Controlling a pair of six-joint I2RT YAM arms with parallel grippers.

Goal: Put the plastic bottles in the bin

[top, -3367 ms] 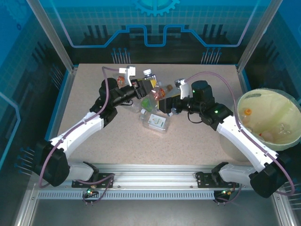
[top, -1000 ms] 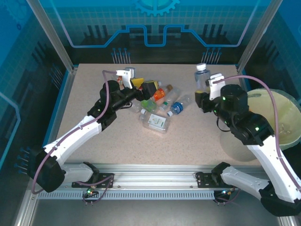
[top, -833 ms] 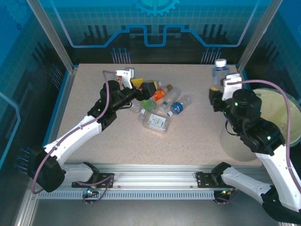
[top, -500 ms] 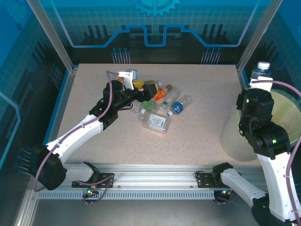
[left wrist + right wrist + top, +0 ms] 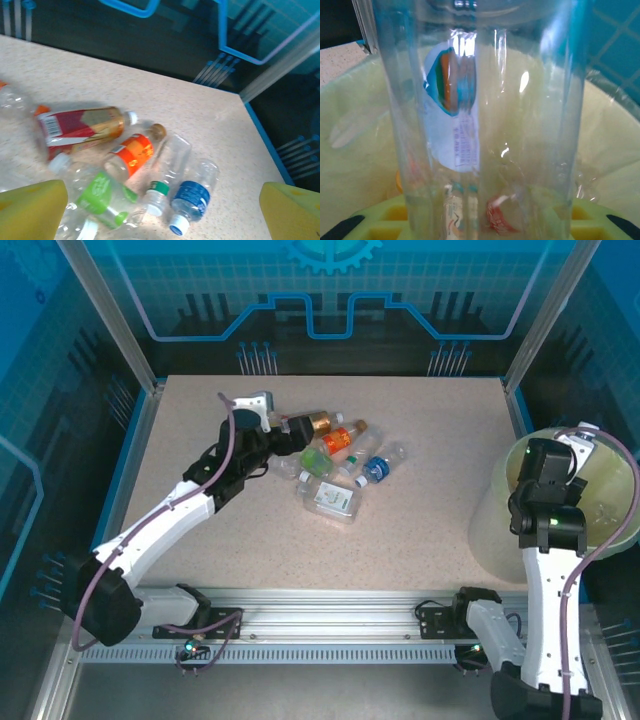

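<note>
Several plastic bottles lie in a heap at the table's middle back: a red-labelled one, an orange one, a green one and a blue one. My left gripper hovers open high above the heap's left side, its yellow fingertips wide apart. Over the bin, my right gripper is letting go of a clear plastic bottle with a blue-and-white label, still upright.
A flattened clear bottle lies nearest the front of the heap. Inside the bin sit a few earlier bottles, with an orange cap showing. Metal frame posts stand at the table's back corners.
My right arm has swung right from the table's back with the clear bottle and is now letting it go over the bin. The left gripper shifted slightly left, uncovering the red-labelled bottle.
</note>
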